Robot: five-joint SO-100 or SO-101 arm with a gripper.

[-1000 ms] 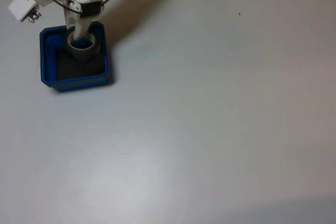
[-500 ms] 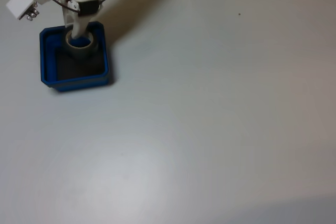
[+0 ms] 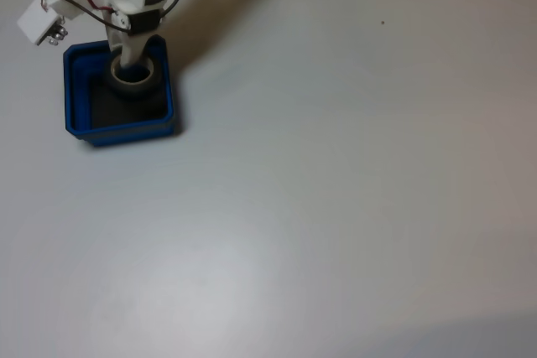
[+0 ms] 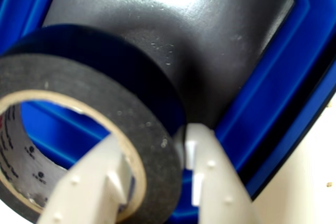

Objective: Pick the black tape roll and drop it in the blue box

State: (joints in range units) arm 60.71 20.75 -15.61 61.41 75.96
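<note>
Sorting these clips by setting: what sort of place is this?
Probably a hobby or lab tabletop: a plain white table, a small white arm with exposed wires whose claw holds the black tape roll over the blue box.

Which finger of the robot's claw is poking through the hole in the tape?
In the wrist view, the left finger goes through the black tape roll; the right finger presses its outside, over the blue box.

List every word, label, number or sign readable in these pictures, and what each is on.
Nothing can be read.
Inner core of the black tape roll: small dark printed marks in the wrist view, too small and blurred to read.
Blue box, gripper: no text visible.
</note>
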